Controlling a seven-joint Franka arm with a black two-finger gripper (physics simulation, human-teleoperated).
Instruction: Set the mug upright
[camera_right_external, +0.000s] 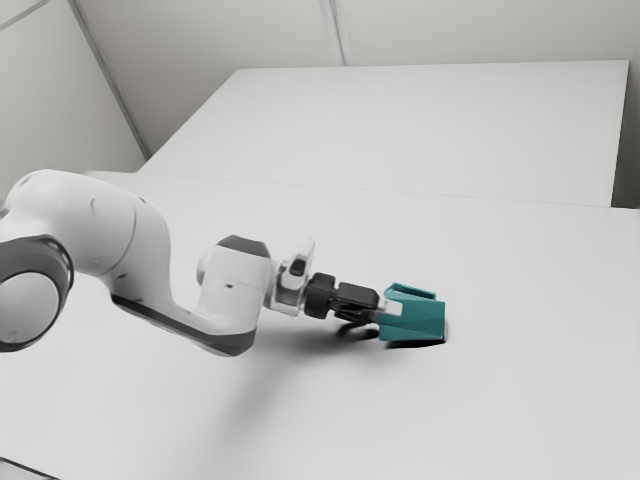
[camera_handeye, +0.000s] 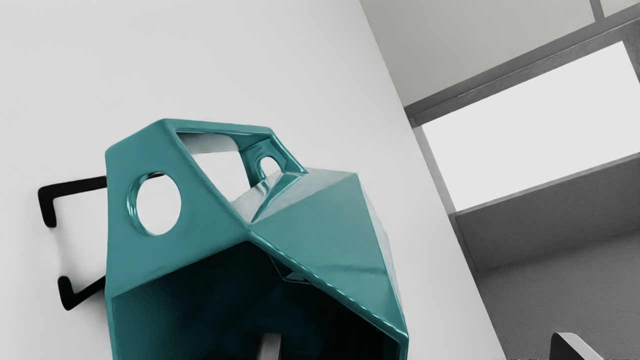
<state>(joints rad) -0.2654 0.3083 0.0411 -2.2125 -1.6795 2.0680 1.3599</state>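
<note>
The teal, faceted mug (camera_right_external: 420, 322) lies on its side on the white table, its mouth facing the gripper (camera_right_external: 388, 308) and its handle uppermost in the exterior view. In the wrist view the mug (camera_handeye: 320, 235) shows its dark hollow inside and a handle with a round hole. The gripper (camera_handeye: 420, 347) stands open there, its two fingertips far apart: one is in front of the mug's mouth or inside it, the other outside beyond the mug's wall. How deep the first one reaches cannot be told.
A thin black bracket-like shape (camera_handeye: 75, 186) shows beside the mug, partly behind it; what it is cannot be told. The white table (camera_right_external: 530, 400) extends around the mug. Past its edge stand grey walls (camera_handeye: 550, 280).
</note>
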